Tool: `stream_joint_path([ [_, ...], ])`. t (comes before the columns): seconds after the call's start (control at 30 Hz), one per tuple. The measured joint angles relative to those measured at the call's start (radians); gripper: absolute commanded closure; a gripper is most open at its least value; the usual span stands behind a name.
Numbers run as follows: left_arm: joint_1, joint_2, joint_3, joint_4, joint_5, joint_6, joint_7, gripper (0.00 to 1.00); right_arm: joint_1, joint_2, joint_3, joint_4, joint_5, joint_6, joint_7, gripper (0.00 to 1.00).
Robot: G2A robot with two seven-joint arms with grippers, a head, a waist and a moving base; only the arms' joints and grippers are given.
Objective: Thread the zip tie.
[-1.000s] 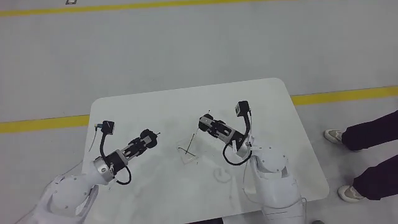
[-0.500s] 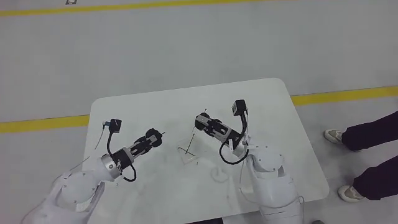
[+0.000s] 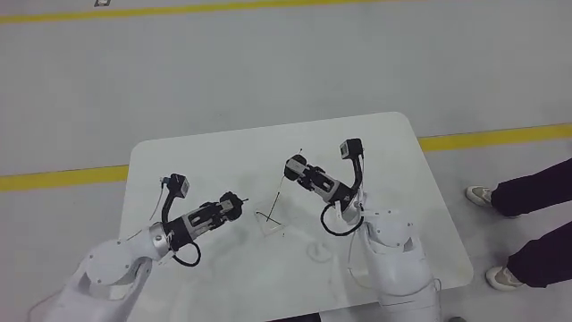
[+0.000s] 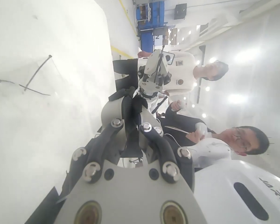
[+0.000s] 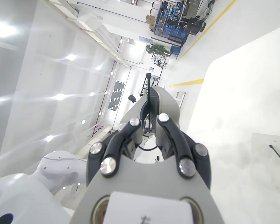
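The right gripper [image 5: 150,108] has its fingers pinching a black zip tie [image 5: 149,82]. The tie sticks out past the fingertips, with its head at the free end, and is held above the middle of the table [image 3: 384,143]. The left gripper [image 4: 132,100] hangs over the table's left part with its fingers pressed together; I cannot tell whether anything sits between them. The two grippers point toward each other, well apart. Between them, two loose ties [image 4: 35,75] lie crossed on the table
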Motion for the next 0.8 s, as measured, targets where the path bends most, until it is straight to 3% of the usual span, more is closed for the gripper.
stream_joint_path([
  [0.4, -0.036, 0.002, 0.015, 0.031, -0.174, 0.101, -0.098, 1.00, 0.017, 0.041, -0.041, -0.043, -0.040, 0.000, 0.041, 1.00],
  [0.73, -0.044, 0.003, 0.010, 0.027, -0.150, 0.091, -0.089, 1.00, 0.018, 0.046, -0.046, -0.040, -0.038, 0.000, 0.047, 1.00],
  [0.8, -0.045, 0.000, 0.020, 0.033, -0.185, 0.111, -0.077, 1.00, 0.019, 0.046, -0.046, -0.041, -0.042, 0.000, 0.043, 1.00],
])
